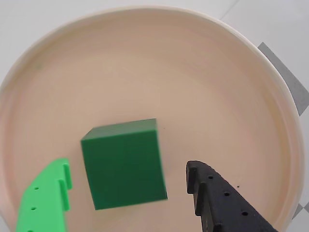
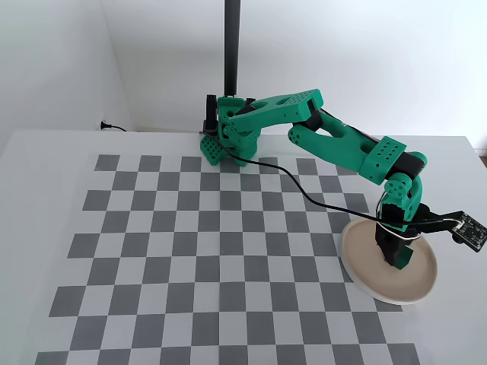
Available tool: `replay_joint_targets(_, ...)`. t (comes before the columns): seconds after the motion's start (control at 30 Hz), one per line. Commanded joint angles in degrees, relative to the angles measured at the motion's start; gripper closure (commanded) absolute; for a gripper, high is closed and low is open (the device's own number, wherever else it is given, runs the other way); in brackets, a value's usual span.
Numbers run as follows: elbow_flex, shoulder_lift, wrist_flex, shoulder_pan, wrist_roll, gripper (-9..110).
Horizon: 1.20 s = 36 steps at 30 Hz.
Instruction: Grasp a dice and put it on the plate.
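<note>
Checkerboard [image 2: 190,251] covered most of the white counter, and I had the green arm [image 2: 335,141] stretched from its base near the far edge out toward the right edge, because that was where the plate [image 2: 358,277] sat, just off the board's right side and nearer the front-right corner. I had the wrist bent steeply down so the gripper [image 2: 393,260] pointed into the plate's bowl rather than over its rim.

In the wrist view the plate [image 1: 145,53] filled nearly the whole picture, which told me the camera was low over it. The dice [image 1: 124,163] lay between the fingers, its top face slightly skewed to them. The gripper [image 1: 130,186] stood spread wide: a strip of plate showed between the cube and the green finger [image 1: 46,203], and a broader one on the black finger's [image 1: 217,203] side. I judged the dice to be resting on the plate, though I couldn't confirm contact underneath. From the fixed view the cube was partly hidden behind the gripper.
</note>
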Motion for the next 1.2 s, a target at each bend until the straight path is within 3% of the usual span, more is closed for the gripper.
replay_joint_targets(0.0,-5.71,3.78,0.88,-0.09,0.18,77)
replay_joint_targets(0.27,-5.71,12.22,7.91,0.0,0.0,79)
replay_joint_targets(0.63,-5.54,29.79,27.86,3.78,-0.26,106)
replay_joint_targets(1.17,16.17,59.77,30.67,9.23,-0.44,106)
